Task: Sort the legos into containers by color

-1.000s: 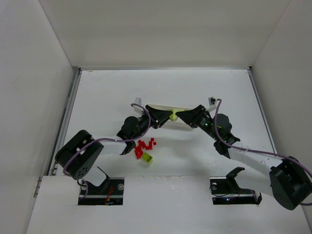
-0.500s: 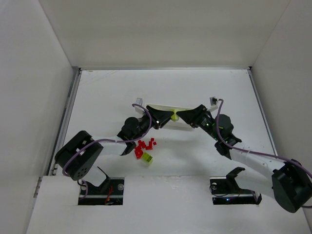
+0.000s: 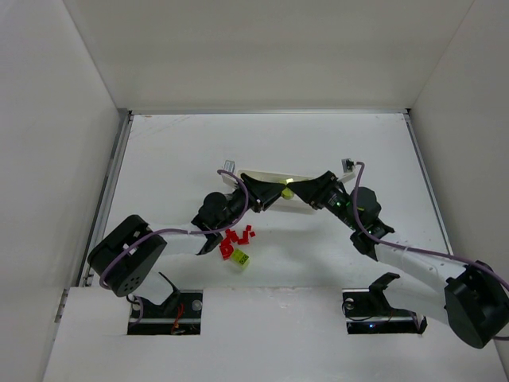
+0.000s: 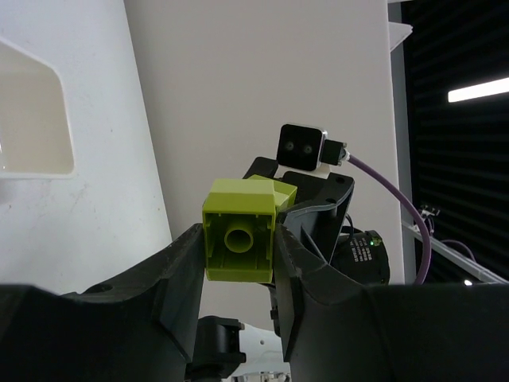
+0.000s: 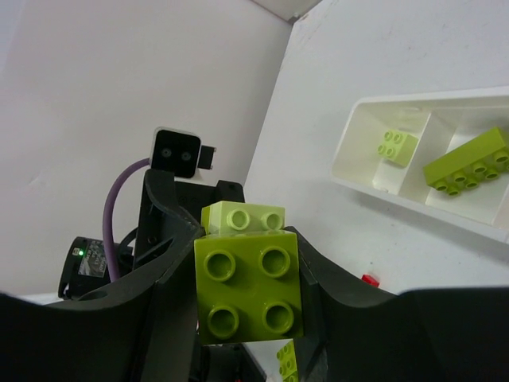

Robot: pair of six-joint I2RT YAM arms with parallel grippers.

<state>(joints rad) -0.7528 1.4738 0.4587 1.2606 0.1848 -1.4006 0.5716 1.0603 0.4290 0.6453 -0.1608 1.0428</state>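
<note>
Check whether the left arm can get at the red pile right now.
Probably not yet. The red pile lies open beside the left forearm, nothing over it, but the left hand is shut on a green brick up by the tray, so it would have to let go first.

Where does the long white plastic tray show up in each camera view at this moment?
Top external: long white plastic tray at centre, partly covered by the left gripper and right gripper.
Left wrist: the tray at upper left, one bare compartment showing.
Right wrist: the tray at upper right.
Shared landmark: the lime-green plastic bricks pinched between them.
</note>
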